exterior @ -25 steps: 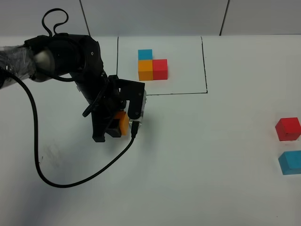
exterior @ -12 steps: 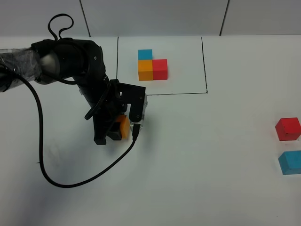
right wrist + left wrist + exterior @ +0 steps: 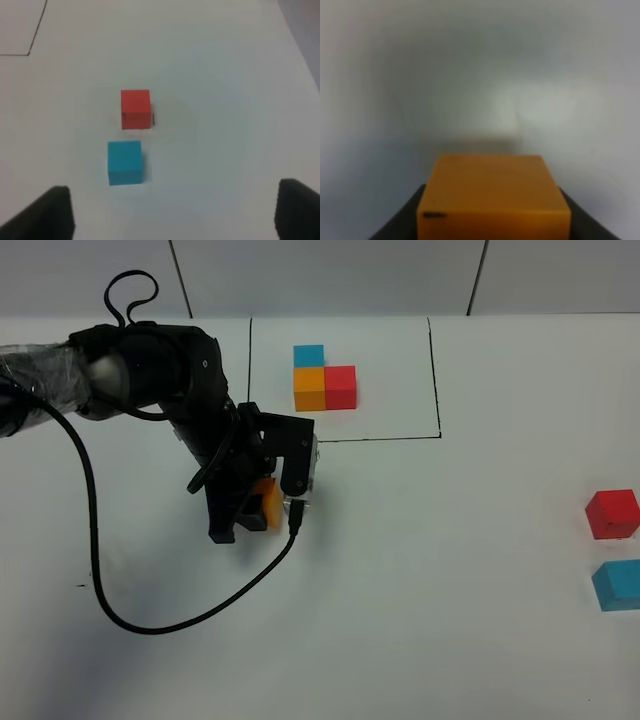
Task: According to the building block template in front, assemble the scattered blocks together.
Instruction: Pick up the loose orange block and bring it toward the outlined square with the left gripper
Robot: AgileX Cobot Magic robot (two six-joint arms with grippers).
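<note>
The building block template (image 3: 323, 380) is a sky-blue, orange and red cube cluster inside a black outline at the back. My left gripper (image 3: 255, 510) is shut on the loose orange cube (image 3: 268, 504), left of centre, below the outline's front edge. That cube fills the left wrist view (image 3: 492, 197) between the dark fingers. The loose red cube (image 3: 611, 514) and sky-blue cube (image 3: 617, 585) sit at the far right; both show in the right wrist view, red cube (image 3: 135, 109) and sky-blue cube (image 3: 124, 162). My right gripper (image 3: 172, 215) is open above the table near them; it does not show in the high view.
A black cable (image 3: 150, 600) loops from the left arm across the white table. The black outline (image 3: 436, 380) borders the template area. A grey wall runs along the table's back edge.
My left gripper has shifted slightly to the right with the orange cube in it. The red and sky-blue cubes have not moved.
</note>
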